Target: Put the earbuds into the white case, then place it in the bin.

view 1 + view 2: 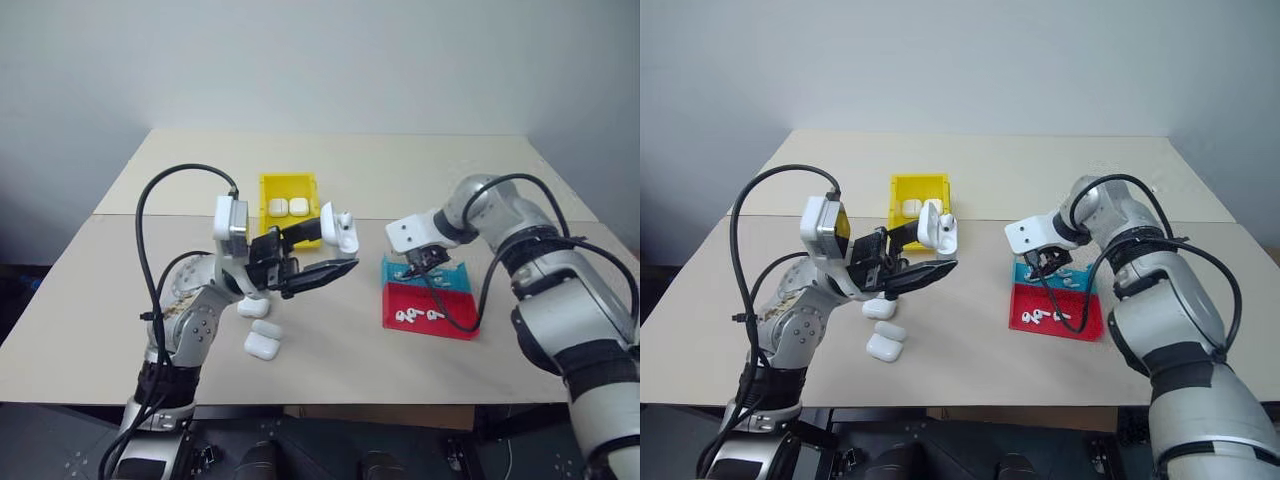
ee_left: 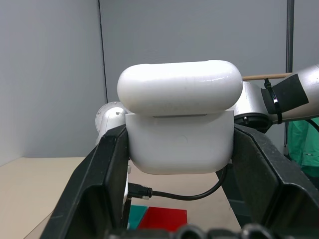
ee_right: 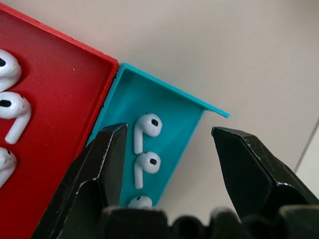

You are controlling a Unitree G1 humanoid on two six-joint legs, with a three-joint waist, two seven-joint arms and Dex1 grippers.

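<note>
Two spare cases (image 1: 262, 343) lay below the left end effector (image 1: 335, 245), clamped on the white case (image 2: 180, 134); the right end effector (image 3: 167, 164), fingers apart, hung over the earbuds (image 3: 147, 127).

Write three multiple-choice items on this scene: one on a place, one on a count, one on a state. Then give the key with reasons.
1. Where is the right gripper?
A. over the teal tray
B. inside the yellow bin
C. over the loose cases on the table

2. How many cases lie in the yellow bin?
A. none
B. two
C. five

3. How is the lid of the white case in the left gripper?
A. shut
B. flipped open
C. missing

Key: 1 A, its open fingers frame earbuds in the teal tray. 2 B, two white cases lie side by side there. 3 B, the lid stands raised above the body.
</note>
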